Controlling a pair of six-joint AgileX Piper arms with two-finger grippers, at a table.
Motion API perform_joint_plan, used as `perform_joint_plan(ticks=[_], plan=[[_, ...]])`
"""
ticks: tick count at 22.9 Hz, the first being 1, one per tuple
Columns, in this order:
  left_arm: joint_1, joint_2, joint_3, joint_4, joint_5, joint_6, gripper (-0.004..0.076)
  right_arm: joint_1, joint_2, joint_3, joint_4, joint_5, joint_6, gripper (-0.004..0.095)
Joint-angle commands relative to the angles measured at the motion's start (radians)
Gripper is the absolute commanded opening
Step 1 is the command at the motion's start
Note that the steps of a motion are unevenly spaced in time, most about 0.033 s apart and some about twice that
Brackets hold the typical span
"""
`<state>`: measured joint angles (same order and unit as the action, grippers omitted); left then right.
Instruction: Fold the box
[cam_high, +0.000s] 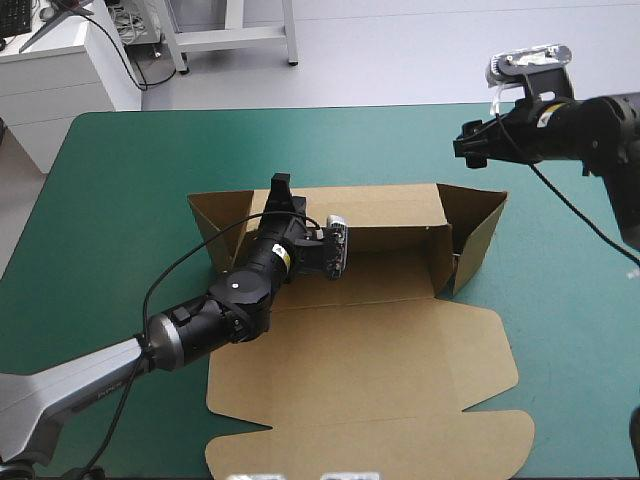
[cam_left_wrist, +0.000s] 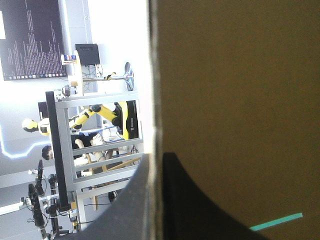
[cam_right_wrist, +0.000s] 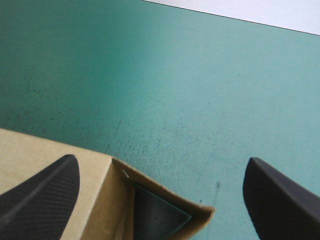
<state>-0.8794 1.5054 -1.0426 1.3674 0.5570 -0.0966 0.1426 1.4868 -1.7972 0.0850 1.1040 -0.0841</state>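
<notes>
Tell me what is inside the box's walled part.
Only the left gripper, reaching in, shut on the far wall of the box; the visible floor is bare. Its arm hides the floor's left part.

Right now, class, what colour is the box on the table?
Brown; the box shows best in the high view.

box (cam_high: 380, 350) at middle of table (cam_high: 120, 200)

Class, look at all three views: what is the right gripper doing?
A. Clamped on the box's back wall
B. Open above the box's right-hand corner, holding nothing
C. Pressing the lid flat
B: in its wrist view, the right gripper has its fingers wide apart, with the corner of the box below them and untouched.
</notes>
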Motion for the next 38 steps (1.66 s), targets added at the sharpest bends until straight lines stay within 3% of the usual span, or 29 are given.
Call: perform_joint_plan(ticks=[1,5,11,13,26,30,38], plan=[[0.013,-0.018,0.004,-0.065,0.071,-0.01,-0.0008,-0.052,0.062,-0.107,0.058,-0.041,-0.004,0.082],[0.013,-0.018,0.004,-0.065,0.071,-0.01,-0.0008,-0.112,0.172,-0.165,0.139,-0.026,-0.014,0.082],[0.013,-0.018,0.004,-0.065,0.071,-0.024,-0.0008,-0.171,0.344,-0.18,0.156,0.148,-0.006,0.082],[0.013,-0.018,0.004,-0.061,0.071,-0.058,-0.0008,-0.171,0.345,-0.163,0.198,0.148,-0.021,0.082],[0.013,-0.018,0.004,0.02,0.069,-0.129,-0.0008,-0.171,0.232,0.039,0.193,0.148,-0.053,0.082],[0.013,-0.018,0.004,0.02,0.064,-0.129,-0.0008,-0.171,0.174,0.115,0.203,0.105,-0.076,0.082],[0.013,-0.018,0.004,0.02,0.064,-0.121,-0.0008,-0.171,0.034,0.348,0.303,-0.11,-0.204,0.082]])
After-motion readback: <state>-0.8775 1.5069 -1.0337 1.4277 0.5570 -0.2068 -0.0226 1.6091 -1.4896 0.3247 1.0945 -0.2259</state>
